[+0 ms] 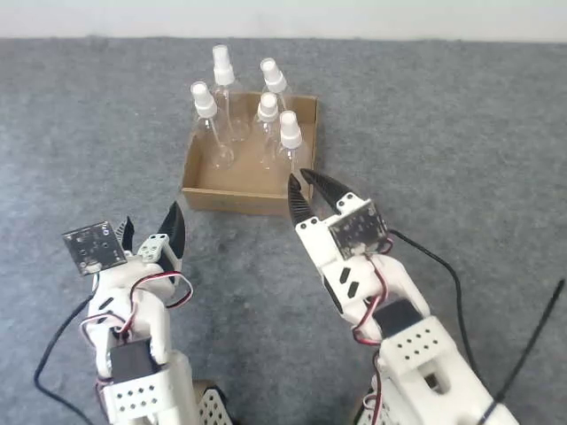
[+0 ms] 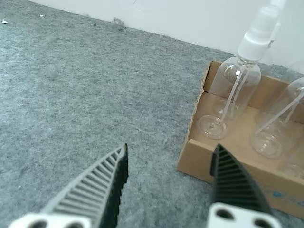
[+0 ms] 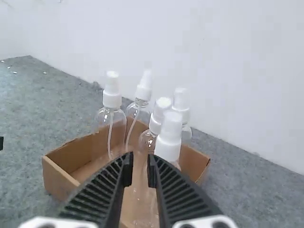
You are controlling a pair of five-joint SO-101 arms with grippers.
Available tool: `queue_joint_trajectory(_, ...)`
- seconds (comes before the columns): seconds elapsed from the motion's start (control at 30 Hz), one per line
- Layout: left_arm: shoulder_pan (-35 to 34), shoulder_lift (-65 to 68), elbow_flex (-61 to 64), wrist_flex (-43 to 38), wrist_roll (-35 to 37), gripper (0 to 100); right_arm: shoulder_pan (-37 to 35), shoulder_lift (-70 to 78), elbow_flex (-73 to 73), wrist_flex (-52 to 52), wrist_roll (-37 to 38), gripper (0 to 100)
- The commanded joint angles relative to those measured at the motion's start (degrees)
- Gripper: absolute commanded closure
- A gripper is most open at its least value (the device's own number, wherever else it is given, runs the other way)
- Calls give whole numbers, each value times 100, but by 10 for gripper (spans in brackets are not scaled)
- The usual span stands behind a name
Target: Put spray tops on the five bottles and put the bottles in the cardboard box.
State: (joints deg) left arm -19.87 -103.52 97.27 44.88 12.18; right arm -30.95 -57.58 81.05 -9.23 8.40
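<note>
You look finished: all five bottles point(image 1: 221, 146) stand with spray tops point(image 1: 290, 129) on inside the cardboard box point(image 1: 221, 200), your left hand point(image 1: 152, 221) wide and empty, your right hand point(image 1: 299, 180) narrowed to a slit, gripping nothing.

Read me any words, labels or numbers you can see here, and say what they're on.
On the cardboard box: faint blue print on its outer wall, too blurred to read.
On the bottles: no labels visible.
No text here can be read.
</note>
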Motion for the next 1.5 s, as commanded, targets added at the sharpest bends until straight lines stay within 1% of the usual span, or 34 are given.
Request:
queue_joint_trajectory(0.0, 9, -70, -75, 9, 18, 735, 66, -576, 53, 31, -62, 991)
queue_joint_trajectory(0.73, 9, -70, -75, 0, 18, 735, 40, -2914, 1011, 31, -62, 991)
queue_joint_trajectory(1.23, 9, -70, -75, 0, 18, 735, 57, -3609, 1204, 40, -62, 979)
queue_joint_trajectory(1.47, 18, -70, -75, 0, 18, 735, 31, -4330, 1503, 40, -62, 978)
